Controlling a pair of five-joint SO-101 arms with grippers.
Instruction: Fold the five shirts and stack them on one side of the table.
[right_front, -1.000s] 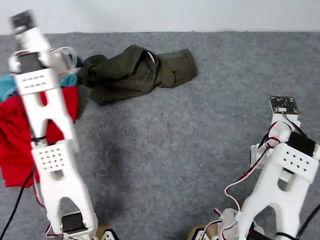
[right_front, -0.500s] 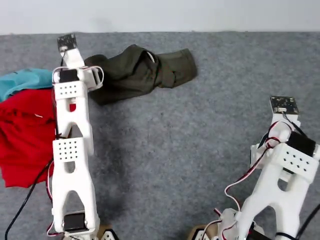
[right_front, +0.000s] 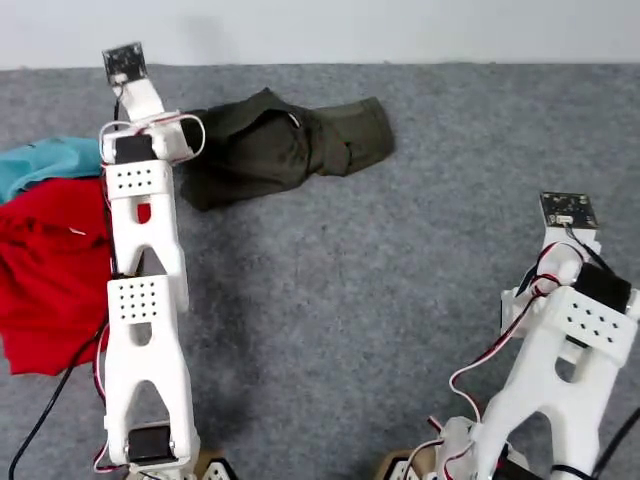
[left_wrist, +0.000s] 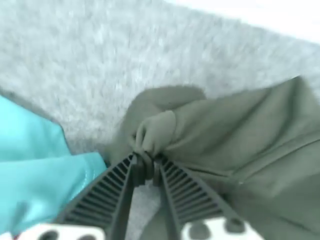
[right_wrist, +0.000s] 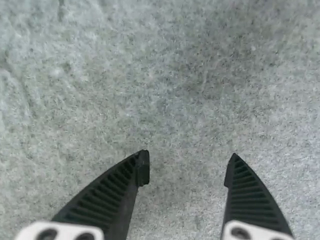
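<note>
- Three shirts are lying on the grey mat (right_front: 400, 280): olive shirt (right_front: 285, 145) crumpled at the far side, red shirt (right_front: 50, 270) and teal shirt (right_front: 45, 165) at the left edge.
- The left gripper (left_wrist: 146, 167) is pinching the olive shirt's edge fold.
- The right gripper (right_wrist: 186, 172) is hanging spread apart above bare mat.
</note>
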